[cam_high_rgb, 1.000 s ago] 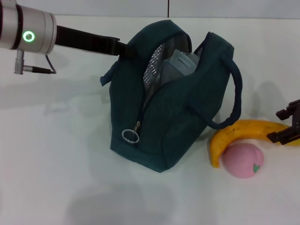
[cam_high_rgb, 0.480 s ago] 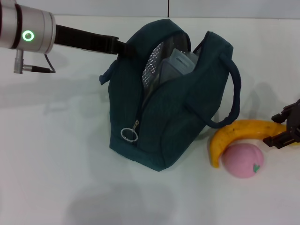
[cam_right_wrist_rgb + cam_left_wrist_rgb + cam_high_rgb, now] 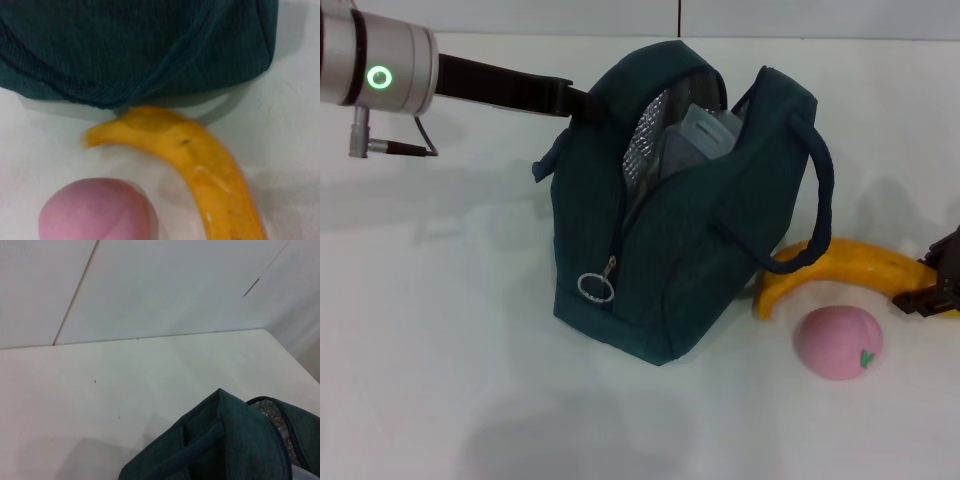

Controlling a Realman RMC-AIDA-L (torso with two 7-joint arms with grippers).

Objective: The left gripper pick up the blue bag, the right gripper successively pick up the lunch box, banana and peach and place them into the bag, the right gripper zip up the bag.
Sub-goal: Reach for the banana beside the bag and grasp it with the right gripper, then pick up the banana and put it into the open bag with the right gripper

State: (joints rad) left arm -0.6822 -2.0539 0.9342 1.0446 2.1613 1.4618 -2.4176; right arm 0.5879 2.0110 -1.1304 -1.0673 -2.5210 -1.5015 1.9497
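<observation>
One right gripper, at the banana's far end from the blue bag; grip state cannot be told. Banana tip lies just short of the bag; peach just beside. Lunch box inside bag. Left gripper at bag's rear rim, closed on it. Advice: grasp mid-banana, lift clear of handle loop.
</observation>
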